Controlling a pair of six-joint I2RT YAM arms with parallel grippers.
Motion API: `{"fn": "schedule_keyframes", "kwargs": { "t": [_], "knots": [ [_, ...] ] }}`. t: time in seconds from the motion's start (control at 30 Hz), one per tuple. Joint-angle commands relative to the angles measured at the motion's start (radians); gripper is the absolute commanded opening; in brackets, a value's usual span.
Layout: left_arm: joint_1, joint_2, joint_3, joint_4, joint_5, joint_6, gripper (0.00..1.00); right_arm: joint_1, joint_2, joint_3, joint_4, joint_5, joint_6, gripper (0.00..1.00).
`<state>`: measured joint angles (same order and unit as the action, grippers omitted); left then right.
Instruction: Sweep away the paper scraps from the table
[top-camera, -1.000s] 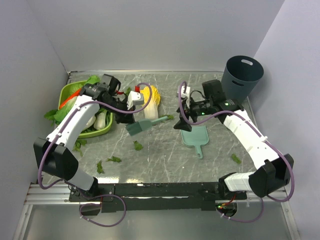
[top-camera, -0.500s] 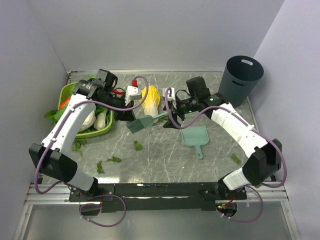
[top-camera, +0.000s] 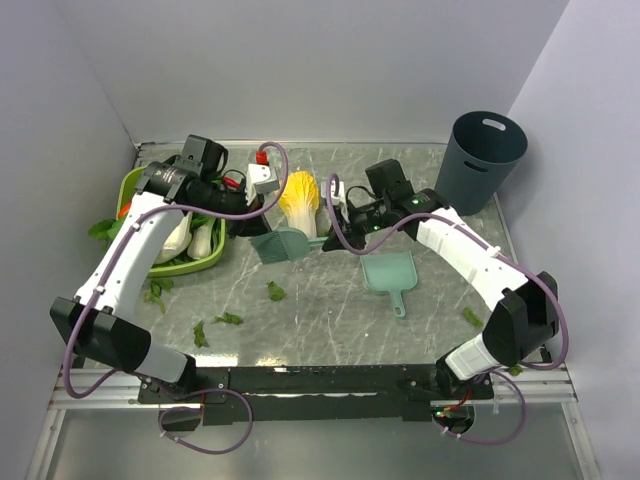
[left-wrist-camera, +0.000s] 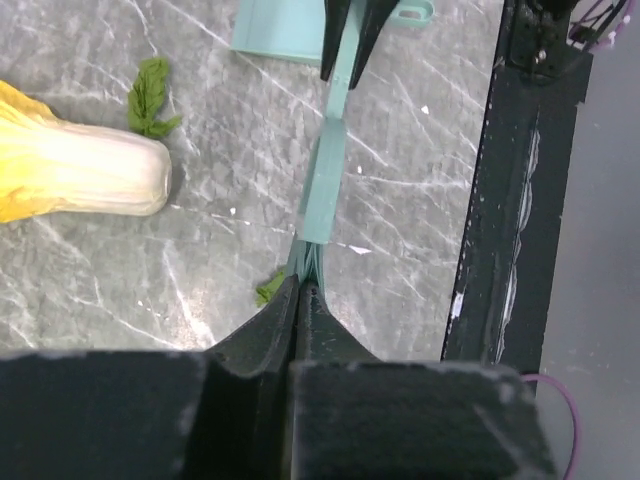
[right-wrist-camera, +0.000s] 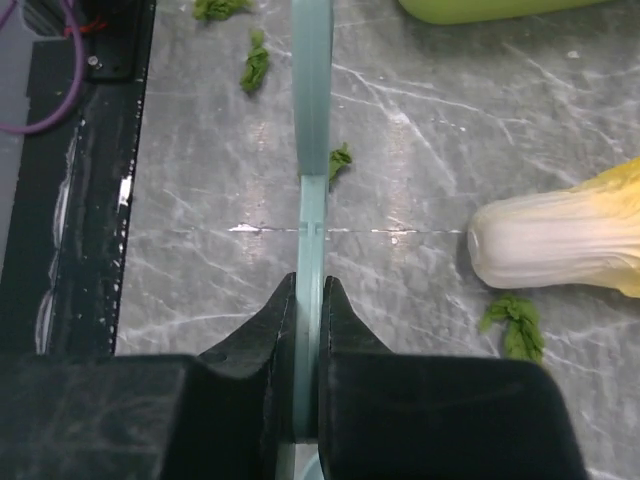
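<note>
A teal hand brush (top-camera: 285, 244) hangs over the table (top-camera: 330, 325) between both arms. My left gripper (top-camera: 264, 236) is shut on its head end (left-wrist-camera: 318, 200), jaws pressed together. At the other end my right gripper (top-camera: 328, 241) is shut on the brush's handle (right-wrist-camera: 311, 240). The teal dustpan (top-camera: 390, 272) lies flat just right of the brush, held by nothing. Dark-green paper scraps lie on the marble: one under the brush (top-camera: 275, 291), others at the front left (top-camera: 228, 319) (top-camera: 200, 333) and one at the front right (top-camera: 470, 316). More scraps (right-wrist-camera: 254, 68) (right-wrist-camera: 514, 326) (left-wrist-camera: 150, 95) show in the wrist views.
A yellow-topped cabbage half (top-camera: 300, 197) lies just behind the brush. A green basket (top-camera: 205, 262) with whole cabbages stands at the left, leaves spilling beside it. A dark grey bin (top-camera: 487, 155) stands at the back right corner. Walls close three sides.
My right arm swung left from above the dustpan to the brush handle, and its open jaws closed on it. The left arm lifted the brush slightly.
</note>
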<state>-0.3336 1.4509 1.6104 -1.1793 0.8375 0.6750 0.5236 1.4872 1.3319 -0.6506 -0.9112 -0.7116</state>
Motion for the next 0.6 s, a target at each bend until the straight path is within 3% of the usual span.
{"fn": "schedule_keyframes", "kwargs": {
  "t": [0.0, 0.03, 0.1, 0.2, 0.4, 0.57],
  "knots": [
    [-0.012, -0.024, 0.019, 0.084, 0.091, -0.089, 0.09, -0.013, -0.090, -0.033, -0.006, -0.002, 0.023, 0.00],
    [-0.012, -0.032, 0.005, 0.111, 0.091, -0.112, 0.29, -0.014, -0.100, -0.028, -0.026, -0.003, 0.021, 0.00],
    [-0.010, -0.059, -0.015, 0.196, 0.094, -0.170, 0.53, -0.023, -0.114, -0.007, -0.128, -0.009, 0.002, 0.00],
    [-0.008, -0.099, -0.059, 0.326, 0.112, -0.257, 0.67, -0.040, -0.113, 0.056, -0.240, -0.012, -0.029, 0.00],
    [-0.010, -0.055, -0.046, 0.356, 0.185, -0.288, 0.83, -0.091, -0.093, 0.144, -0.357, -0.032, 0.038, 0.00],
    [-0.022, -0.069, -0.105, 0.484, 0.172, -0.347, 0.84, -0.100, -0.071, 0.204, -0.414, -0.041, 0.018, 0.00]
  ]
}}
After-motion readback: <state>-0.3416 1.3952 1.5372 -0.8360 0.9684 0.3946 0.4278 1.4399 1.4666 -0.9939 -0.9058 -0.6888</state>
